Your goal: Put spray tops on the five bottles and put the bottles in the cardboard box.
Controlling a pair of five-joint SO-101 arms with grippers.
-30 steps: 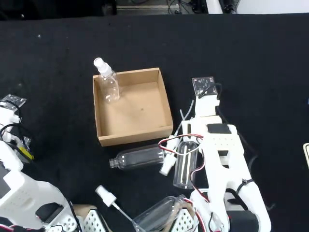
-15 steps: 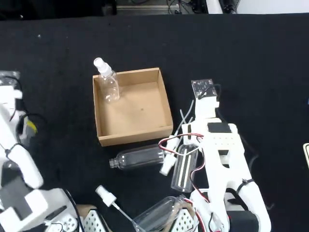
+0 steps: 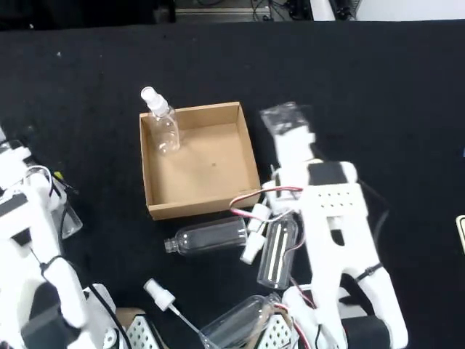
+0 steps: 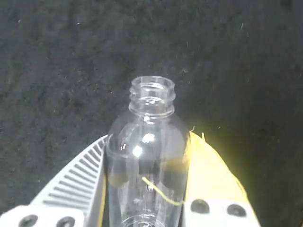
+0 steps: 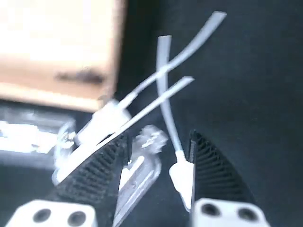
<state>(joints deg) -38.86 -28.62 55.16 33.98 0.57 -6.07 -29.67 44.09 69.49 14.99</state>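
Observation:
In the left wrist view my left gripper [image 4: 149,138] is shut on a clear bottle [image 4: 146,161] with an open neck and no top. From above, that bottle [image 3: 69,219] hangs beside the left arm at the table's left edge. The right gripper [image 5: 158,142] stands open over the black cloth, with a white spray top [image 5: 182,176] and its tube between the fingers. Two more spray tops [image 5: 102,124] lie beside it. The cardboard box [image 3: 200,200] holds one upright bottle with a spray top [image 3: 164,125] in its far left corner.
Clear bottles without tops lie near the box: one along its near wall [image 3: 207,238], one under the right arm [image 3: 278,251], one at the near edge [image 3: 240,326]. A loose spray top [image 3: 161,297] lies at the front.
The left arm has swung inward and higher, and its bottle now shows beside it. The right arm's wrist has risen a little and barely moved sideways.

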